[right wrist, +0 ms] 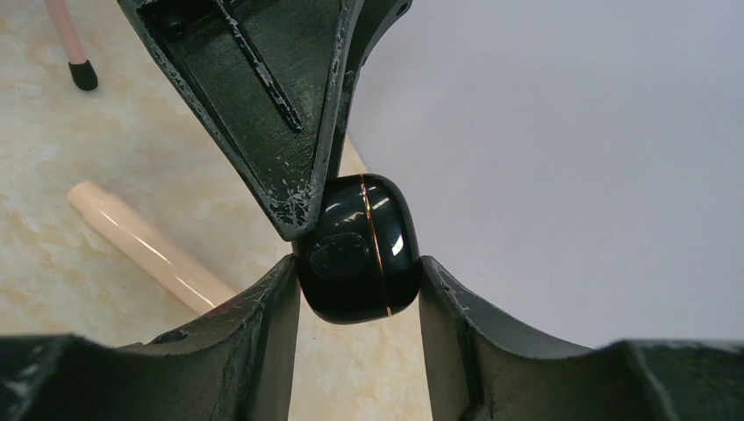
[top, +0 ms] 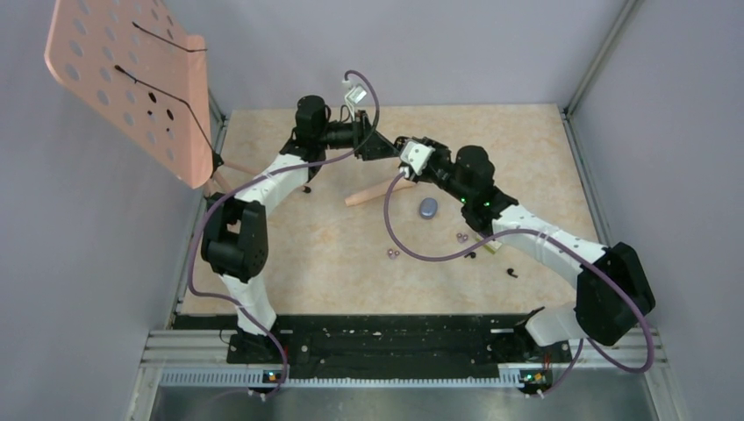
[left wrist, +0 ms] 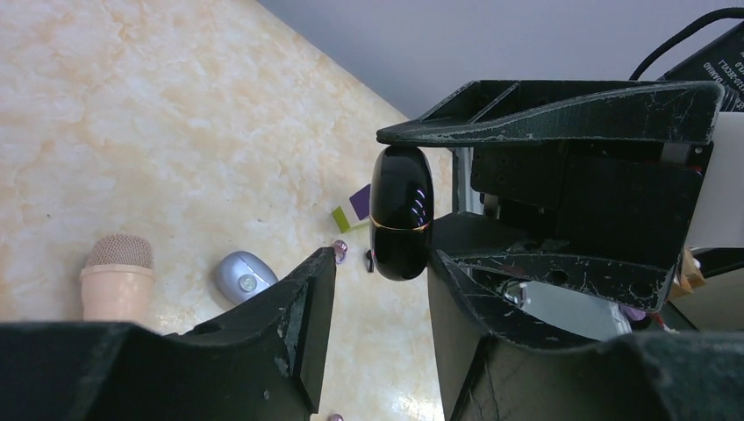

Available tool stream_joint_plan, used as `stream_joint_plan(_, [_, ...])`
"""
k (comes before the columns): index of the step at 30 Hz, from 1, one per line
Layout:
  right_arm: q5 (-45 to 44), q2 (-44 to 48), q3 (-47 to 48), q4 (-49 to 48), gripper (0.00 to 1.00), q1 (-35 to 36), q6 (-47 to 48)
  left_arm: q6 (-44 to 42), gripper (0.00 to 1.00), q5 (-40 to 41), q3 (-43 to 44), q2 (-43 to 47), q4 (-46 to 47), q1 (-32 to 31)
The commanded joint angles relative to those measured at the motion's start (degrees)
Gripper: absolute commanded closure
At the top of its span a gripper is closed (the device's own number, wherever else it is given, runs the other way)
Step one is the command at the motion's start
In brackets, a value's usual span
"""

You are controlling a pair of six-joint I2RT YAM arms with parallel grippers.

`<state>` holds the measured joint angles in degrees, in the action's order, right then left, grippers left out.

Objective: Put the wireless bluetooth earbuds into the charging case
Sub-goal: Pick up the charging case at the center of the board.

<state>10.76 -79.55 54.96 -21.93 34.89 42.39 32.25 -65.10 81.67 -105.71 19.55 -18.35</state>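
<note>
Lid-opening is seemingly starting: right gripper (right wrist: 358,272) is clamping the glossy black egg-shaped charging case (right wrist: 364,237); left gripper (left wrist: 382,263), jaws parted, is needing purchase to pry it.

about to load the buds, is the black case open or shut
Shut. The black charging case in the right gripper shows only a thin gold seam between its halves, no gap or interior visible.

I counted four pinkish-purple earbuds (top: 393,253) and two black earbuds (top: 511,273). There was one black charging case (right wrist: 360,250), one grey oval puck (top: 427,207) and one peach microphone (left wrist: 117,279).
</note>
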Motion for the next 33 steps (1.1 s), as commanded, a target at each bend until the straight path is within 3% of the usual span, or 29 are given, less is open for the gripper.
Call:
stream_joint_plan(1, [-0.5,-0.2,-0.2,-6.4,0.75,1.4,0.2,0.7,0.52,0.2,2.1,-0.5,3.7,-0.3])
stream_joint_plan(6, [-0.6,-0.9,0.0,-6.9,0.75,1.6,0.1,1.2,0.41,-1.0,2.2,-0.5,5.5,-0.5])
stream_joint_plan(18, [0.1,-2.0,1.0,-6.6,0.75,1.9,0.8,2.5,0.44,-0.6,2.9,-0.9,7.4,-0.5])
stream_joint_plan(28, [-1.0,-2.6,1.3,-7.5,0.75,2.1,0.6,4.0,0.69,-1.9,3.7,-2.1,8.8,-0.5])
stream_joint_plan(33, [-3.0,-3.5,1.6,-9.9,0.76,2.1,0.2,4.1,0.45,-1.7,3.7,-2.2,8.1,-0.5])
